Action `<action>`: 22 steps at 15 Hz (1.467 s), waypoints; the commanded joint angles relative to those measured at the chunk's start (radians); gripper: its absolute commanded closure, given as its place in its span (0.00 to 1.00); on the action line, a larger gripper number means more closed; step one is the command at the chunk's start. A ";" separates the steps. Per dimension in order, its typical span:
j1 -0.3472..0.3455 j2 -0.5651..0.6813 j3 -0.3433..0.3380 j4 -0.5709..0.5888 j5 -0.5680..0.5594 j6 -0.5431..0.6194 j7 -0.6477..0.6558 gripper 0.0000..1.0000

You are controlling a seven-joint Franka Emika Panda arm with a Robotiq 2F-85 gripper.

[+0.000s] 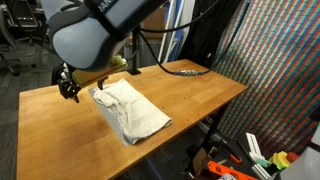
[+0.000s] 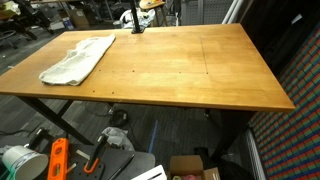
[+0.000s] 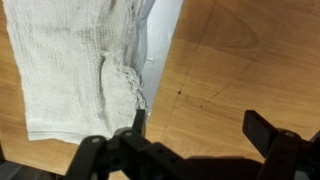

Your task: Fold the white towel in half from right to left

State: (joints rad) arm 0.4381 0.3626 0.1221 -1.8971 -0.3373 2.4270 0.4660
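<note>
White towel [image 1: 130, 110] seemingly folded, wooden table [image 1: 200, 88], fingers [image 3: 262, 128] apart

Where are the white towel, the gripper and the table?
white towel [image 1: 130, 112]: an exterior view, middle of the cloth.
gripper [image 3: 197, 125]: wrist view, midway between its open fingertips.
table [image 2: 200, 70]: an exterior view, bare wooden top.

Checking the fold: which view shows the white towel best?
An exterior view, where the white towel lies whole and largest. In an exterior view it is whole but small; the wrist view crops it.
</note>
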 commanded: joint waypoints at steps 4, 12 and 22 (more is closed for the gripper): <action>-0.005 0.299 -0.030 0.403 0.050 -0.175 -0.036 0.00; -0.023 0.558 -0.095 0.738 0.090 -0.274 -0.046 0.27; -0.054 0.668 -0.116 0.969 0.147 -0.379 -0.018 1.00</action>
State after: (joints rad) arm 0.3816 0.9810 0.0218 -1.0491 -0.2315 2.0920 0.4428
